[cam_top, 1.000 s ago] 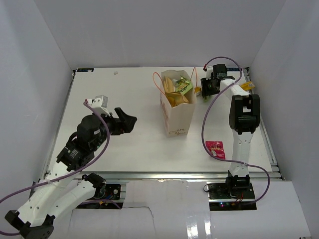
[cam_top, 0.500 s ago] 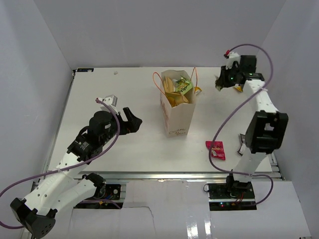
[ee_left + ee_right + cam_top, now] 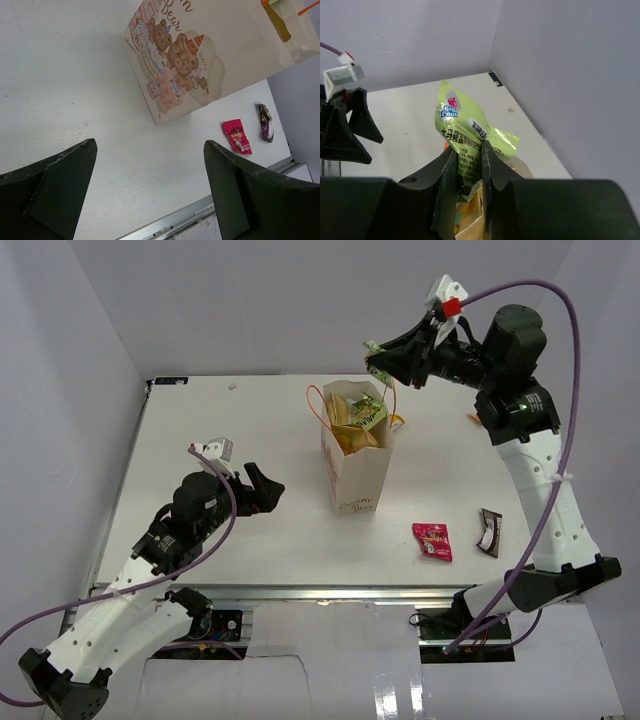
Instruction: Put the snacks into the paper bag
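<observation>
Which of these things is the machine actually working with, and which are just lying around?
Part of the job: paper bag; green packet in the right pincer; packets already inside the bag; pink packet, dark packet lying on the table.
Just there: purple cables, white walls.

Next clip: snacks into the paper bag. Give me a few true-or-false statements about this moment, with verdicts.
1. The right gripper is clamped on a green packet, raised above the paper bag. True.
2. The left gripper is holding a snack. False: its jaws stand wide open with nothing between them.
3. The paper bag stands upright with packets inside. True.
4. The pink packet and the dark packet are in the bag. False: both lie on the table, to the right of the bag.
</observation>
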You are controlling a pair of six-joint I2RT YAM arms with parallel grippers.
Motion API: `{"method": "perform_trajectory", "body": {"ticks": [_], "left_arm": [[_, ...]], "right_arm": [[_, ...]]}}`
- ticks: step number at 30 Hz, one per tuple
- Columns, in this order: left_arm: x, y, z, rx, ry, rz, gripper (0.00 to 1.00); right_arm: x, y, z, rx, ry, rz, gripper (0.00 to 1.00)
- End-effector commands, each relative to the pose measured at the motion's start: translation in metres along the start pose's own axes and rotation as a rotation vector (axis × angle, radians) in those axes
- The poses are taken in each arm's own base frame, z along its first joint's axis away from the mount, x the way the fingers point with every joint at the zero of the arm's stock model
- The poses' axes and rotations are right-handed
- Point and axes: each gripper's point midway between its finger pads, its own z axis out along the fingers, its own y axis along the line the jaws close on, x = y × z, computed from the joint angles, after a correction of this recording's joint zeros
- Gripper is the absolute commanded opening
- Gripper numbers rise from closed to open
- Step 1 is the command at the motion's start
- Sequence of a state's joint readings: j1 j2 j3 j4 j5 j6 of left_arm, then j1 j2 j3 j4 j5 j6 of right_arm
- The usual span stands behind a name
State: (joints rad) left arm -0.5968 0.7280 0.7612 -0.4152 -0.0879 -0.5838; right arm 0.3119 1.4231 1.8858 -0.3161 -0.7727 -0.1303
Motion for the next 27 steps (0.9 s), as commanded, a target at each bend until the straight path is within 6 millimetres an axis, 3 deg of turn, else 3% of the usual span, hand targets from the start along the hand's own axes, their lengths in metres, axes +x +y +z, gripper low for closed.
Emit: {"method": "perform_trajectory", "body": {"ticks": [1,5,11,17,23,27], "left_arm": [[-0.007,-0.006,-0.007,0.041,-0.042,-0.002,0.98],[-0.004,-0.003,-0.013,0.046,-0.054,-0.018,0.98],[0.002,-0.001,-0.015,0.050,-0.051,-0.041,0.98],[0.001,-0.001,-0.016,0.051,-0.056,-0.048,0.98],[0.001,-0.002,-0.014,0.051,-0.054,-0.046,0.98],[0.000,-0.002,-0.013,0.050,-0.051,-0.038,0.98]], "right_arm": [[0.069,-0.011,0.028,0.033,0.133,0.141,0.08],[0.129,-0.013,0.037,0.039,0.240,0.209,0.08],[0.172,-0.013,0.043,0.096,0.342,0.209,0.08],[0.194,-0.032,0.033,0.290,0.434,0.173,0.08],[0.198,-0.021,0.034,0.305,0.475,0.109,0.09],[0.194,-0.020,0.035,0.332,0.484,0.042,0.16]]}}
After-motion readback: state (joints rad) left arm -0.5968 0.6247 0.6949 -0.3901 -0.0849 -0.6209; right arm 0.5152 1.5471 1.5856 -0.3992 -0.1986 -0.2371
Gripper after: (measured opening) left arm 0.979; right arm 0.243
